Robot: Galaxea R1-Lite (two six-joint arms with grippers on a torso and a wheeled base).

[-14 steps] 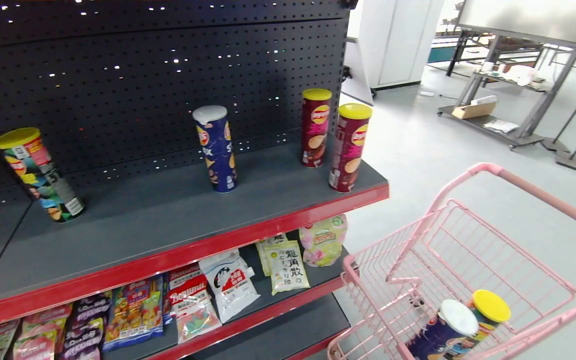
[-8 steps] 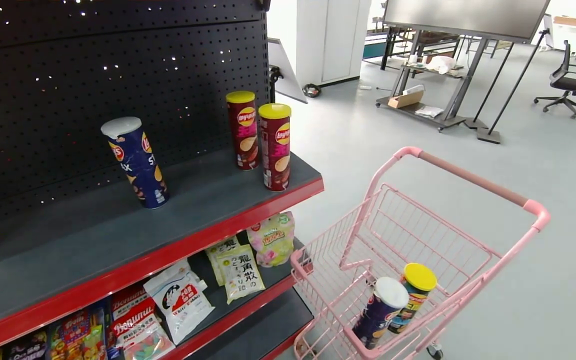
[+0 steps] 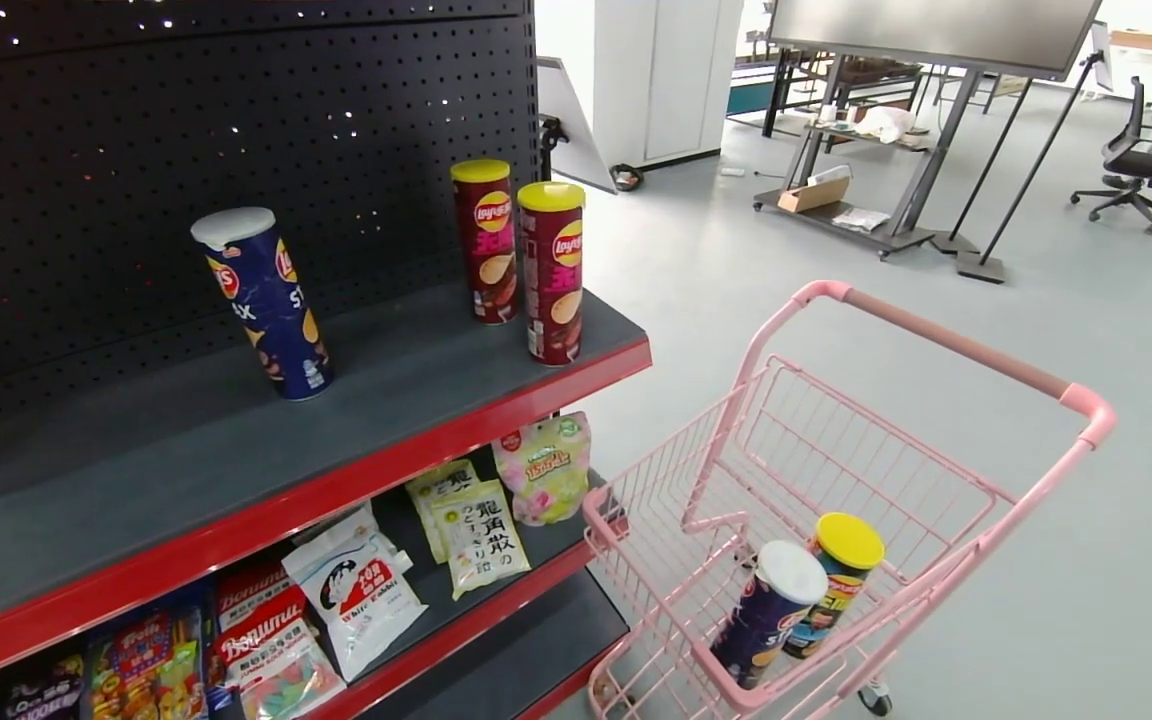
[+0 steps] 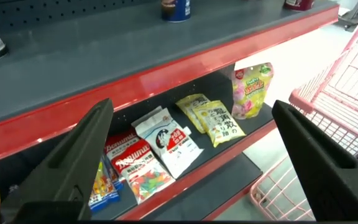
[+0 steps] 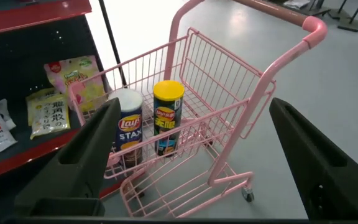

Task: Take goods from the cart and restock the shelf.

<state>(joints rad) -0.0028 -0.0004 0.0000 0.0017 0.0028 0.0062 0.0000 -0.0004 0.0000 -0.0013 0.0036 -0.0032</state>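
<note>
Black pegboard-backed shelf (image 3: 186, 450), matte grey metal deck, glossy red front lip. Just off its right end, pink wire cart (image 3: 946, 345) with tubular handle and open grid basket. Left hand (image 4: 191, 165) before the shelf's lower tier, two dark wedge-shaped fingers (image 4: 73, 162) spread wide, nothing between; right hand (image 5: 191, 165) before the cart, also spread and empty. Six cylindrical chip cans with printed labels. On the top deck, one black can at the left, one blue can (image 3: 261, 300), white lid, mid-deck near the back panel, and two maroon cans (image 3: 551, 270), yellow lids, at the right end. In the cart, a white-lidded can (image 3: 771, 610) beside a yellow-lidded can (image 3: 836, 580), at the basket end away from the handle. On the lower tier, crinkly printed snack pouches (image 3: 356, 590), most lying flat, one upright.
</note>
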